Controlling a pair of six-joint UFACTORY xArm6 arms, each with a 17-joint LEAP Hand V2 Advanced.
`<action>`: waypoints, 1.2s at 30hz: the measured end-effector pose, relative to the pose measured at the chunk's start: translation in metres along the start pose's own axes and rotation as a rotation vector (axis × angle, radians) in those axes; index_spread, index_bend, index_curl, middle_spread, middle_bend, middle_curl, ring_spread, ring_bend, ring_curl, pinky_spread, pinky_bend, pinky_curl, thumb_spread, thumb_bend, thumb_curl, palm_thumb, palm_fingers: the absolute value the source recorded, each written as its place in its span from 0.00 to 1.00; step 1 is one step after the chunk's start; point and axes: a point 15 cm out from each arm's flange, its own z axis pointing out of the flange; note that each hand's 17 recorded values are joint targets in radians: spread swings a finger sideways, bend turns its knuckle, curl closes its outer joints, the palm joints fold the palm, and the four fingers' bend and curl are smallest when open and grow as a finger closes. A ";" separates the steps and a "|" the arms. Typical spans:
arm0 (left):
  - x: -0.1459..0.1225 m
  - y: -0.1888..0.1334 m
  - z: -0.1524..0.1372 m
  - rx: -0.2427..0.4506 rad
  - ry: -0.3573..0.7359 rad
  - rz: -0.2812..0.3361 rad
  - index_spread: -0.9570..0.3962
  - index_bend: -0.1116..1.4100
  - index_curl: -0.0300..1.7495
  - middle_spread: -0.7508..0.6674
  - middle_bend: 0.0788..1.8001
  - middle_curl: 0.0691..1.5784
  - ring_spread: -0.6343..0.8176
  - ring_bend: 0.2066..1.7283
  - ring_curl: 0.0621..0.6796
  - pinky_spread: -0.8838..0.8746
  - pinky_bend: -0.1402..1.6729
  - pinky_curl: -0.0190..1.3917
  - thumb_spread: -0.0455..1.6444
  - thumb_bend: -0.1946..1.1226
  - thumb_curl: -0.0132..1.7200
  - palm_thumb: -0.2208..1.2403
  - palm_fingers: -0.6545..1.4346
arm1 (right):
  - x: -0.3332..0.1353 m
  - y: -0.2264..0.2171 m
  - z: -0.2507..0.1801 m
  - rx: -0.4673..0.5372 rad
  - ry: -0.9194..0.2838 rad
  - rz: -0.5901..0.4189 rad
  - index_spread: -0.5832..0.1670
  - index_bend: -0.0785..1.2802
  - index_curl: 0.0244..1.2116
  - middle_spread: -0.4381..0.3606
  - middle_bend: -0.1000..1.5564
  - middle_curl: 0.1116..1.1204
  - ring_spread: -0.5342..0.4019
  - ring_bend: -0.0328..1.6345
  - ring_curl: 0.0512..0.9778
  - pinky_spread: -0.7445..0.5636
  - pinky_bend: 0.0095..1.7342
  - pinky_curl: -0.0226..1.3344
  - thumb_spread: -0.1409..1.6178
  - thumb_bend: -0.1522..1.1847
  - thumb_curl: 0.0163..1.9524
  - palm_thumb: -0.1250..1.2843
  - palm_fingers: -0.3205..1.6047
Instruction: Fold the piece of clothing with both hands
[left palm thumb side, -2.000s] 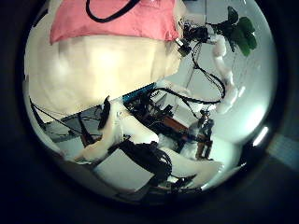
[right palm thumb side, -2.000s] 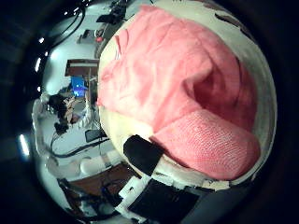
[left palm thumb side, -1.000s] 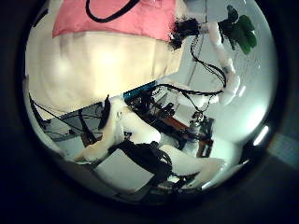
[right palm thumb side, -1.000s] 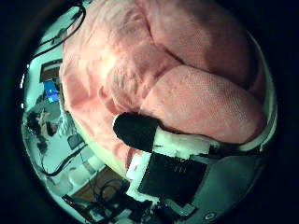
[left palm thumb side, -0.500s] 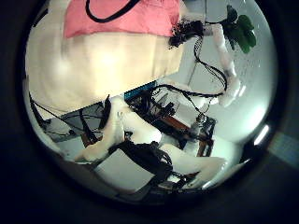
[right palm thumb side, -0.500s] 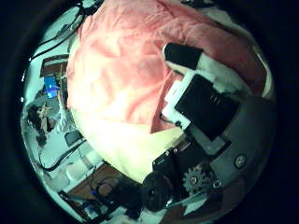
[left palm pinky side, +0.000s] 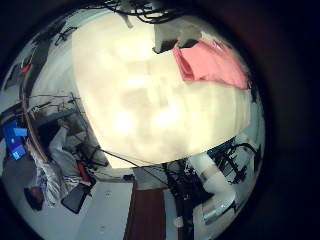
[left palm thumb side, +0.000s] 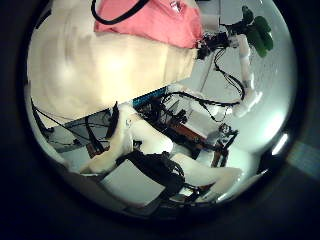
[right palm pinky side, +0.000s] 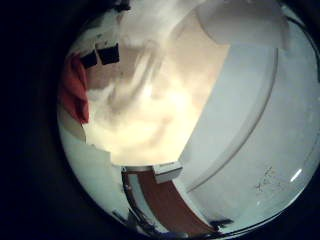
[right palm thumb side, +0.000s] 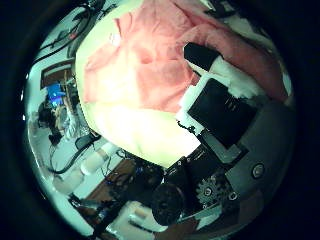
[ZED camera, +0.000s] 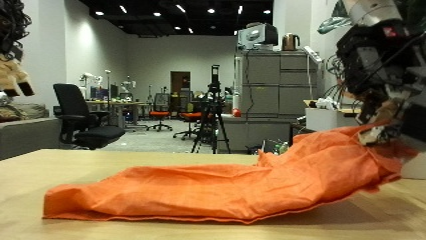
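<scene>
An orange cloth (ZED camera: 226, 190) lies stretched along the tan table (ZED camera: 80, 170), with its end raised under a hand (ZED camera: 373, 70) that reaches down from above. In the right thumb side view the cloth (right palm thumb side: 140, 60) spreads below the palm. One of the right hand's fingers (right palm thumb side: 215, 85) curls across it and a lifted part sits close by the fingertip. The left hand (left palm thumb side: 140, 165) is far from the cloth (left palm thumb side: 150, 18), which shows small at the table's far side (left palm pinky side: 212, 62); its fingers are relaxed and hold nothing.
Bare tabletop (left palm pinky side: 140, 100) stretches between the left hand and the cloth. The table's edge (right palm thumb side: 130, 140) runs close beside the cloth. A black office chair (ZED camera: 73, 110) and a grey cabinet (ZED camera: 273, 95) stand in the room behind the table.
The right palm has drawn back from the cloth: the fold that filled its view now lies farther off, with a finger across it. The left palm's view has shifted slightly.
</scene>
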 end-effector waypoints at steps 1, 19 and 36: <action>-0.002 0.002 0.000 0.003 0.002 0.000 0.80 0.17 0.17 0.88 0.05 0.08 0.85 0.15 0.26 0.83 0.29 0.24 0.67 0.13 0.23 0.53 0.28 | 0.004 0.002 -0.017 0.014 0.004 0.006 0.52 0.93 0.60 0.42 0.85 0.59 0.40 0.88 0.57 0.42 0.78 0.45 0.57 0.23 0.41 0.88 0.79; -0.014 0.028 0.002 0.029 0.028 -0.026 0.80 0.17 0.17 0.87 0.05 0.09 0.85 0.16 0.26 0.83 0.28 0.24 0.67 0.13 0.23 0.53 0.29 | -0.207 -0.012 -0.111 0.106 0.135 -0.321 0.53 0.94 0.58 0.42 0.86 0.57 0.39 0.88 0.57 0.41 0.75 0.52 0.57 0.19 0.50 0.87 0.79; -0.012 0.048 0.012 0.019 0.027 -0.056 0.80 0.18 0.17 0.87 0.05 0.09 0.85 0.16 0.26 0.83 0.28 0.24 0.67 0.13 0.23 0.52 0.29 | -0.394 -0.137 -0.055 0.410 0.068 -0.510 0.51 0.93 0.55 0.42 0.86 0.54 0.38 0.88 0.54 0.37 0.70 0.54 0.58 0.08 0.51 0.77 0.79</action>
